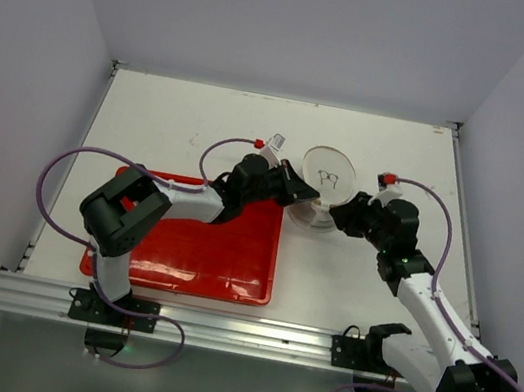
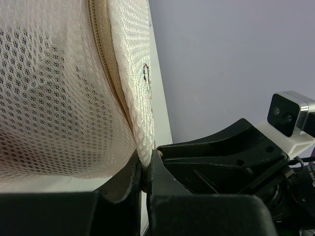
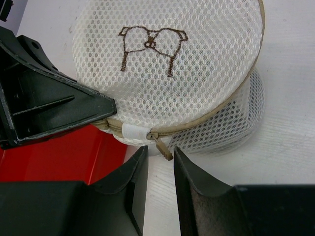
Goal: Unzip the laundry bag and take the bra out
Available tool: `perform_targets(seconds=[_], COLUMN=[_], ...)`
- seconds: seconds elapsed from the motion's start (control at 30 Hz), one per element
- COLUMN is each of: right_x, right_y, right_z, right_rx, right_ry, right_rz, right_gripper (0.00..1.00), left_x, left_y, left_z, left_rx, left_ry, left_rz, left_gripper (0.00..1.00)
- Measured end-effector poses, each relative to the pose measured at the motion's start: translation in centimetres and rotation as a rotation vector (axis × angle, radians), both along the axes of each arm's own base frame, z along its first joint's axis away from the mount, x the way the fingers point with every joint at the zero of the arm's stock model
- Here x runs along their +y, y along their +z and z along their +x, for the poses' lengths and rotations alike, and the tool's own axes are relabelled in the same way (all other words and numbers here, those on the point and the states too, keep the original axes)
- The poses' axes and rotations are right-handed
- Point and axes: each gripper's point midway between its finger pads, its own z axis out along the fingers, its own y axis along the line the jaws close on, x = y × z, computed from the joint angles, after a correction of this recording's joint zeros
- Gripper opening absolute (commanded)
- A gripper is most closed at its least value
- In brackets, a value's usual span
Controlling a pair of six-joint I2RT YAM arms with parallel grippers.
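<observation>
Right tool flanks zipper pull; laundry bag bears embroidered bra outline.

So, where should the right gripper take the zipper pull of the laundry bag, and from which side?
Grip the flat tan pull tab, which hangs free off the zipper of the laundry bag. Probably come straight at its free end, where the right gripper is, one finger on each flat side.

Robot lab — plain walls, aluminium rail

Your left tool and the red tray crowd the laundry bag on its left; the table beyond lies open.
</observation>
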Motion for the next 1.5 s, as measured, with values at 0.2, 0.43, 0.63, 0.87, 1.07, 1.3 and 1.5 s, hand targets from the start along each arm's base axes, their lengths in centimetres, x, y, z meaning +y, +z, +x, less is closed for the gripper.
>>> perform_targets(seconds=[0.2,0.43,0.63,0.87,1.07,1.3,1.5], right_x=[0.0,-0.2,-0.1,0.0,-0.4,-2.2,-2.6], right_y=[-0.2,-0.3,-0.3,-0.1,-0.4,0.2,0.5], right_z=[-0.1,-0.1,-0.1,-0.1,0.0,0.0,0.1], right_rx=[0.011,0.009,0.009,0.006,0.013,0.003,-0.008], right_ry=[0.000,-0.006,-0.006,0.001,-0.020,-0.092,-0.099], right_rz=[-0.004,-0.008,-0.008,0.000,-0.014,-0.090,-0.111], right_gripper=[0.27,0.22,0.17,0.00,0.00,0.00,0.00], left_x=[0.0,0.0,0.0,0.0,0.1,1.1,1.4], left_y=[0.0,0.0,0.0,0.0,0.1,0.2,0.8], left_z=[0.0,0.0,0.0,0.0,0.0,0.8,1.2], left_rx=[0.000,0.000,0.000,0.000,0.009,0.029,0.026], left_ry=[0.000,0.000,0.000,0.000,-0.003,-0.018,-0.060], left_rz=[0.000,0.000,0.000,0.000,-0.006,-0.017,-0.008], left_gripper=[0.00,0.00,0.00,0.00,0.00,0.00,0.22])
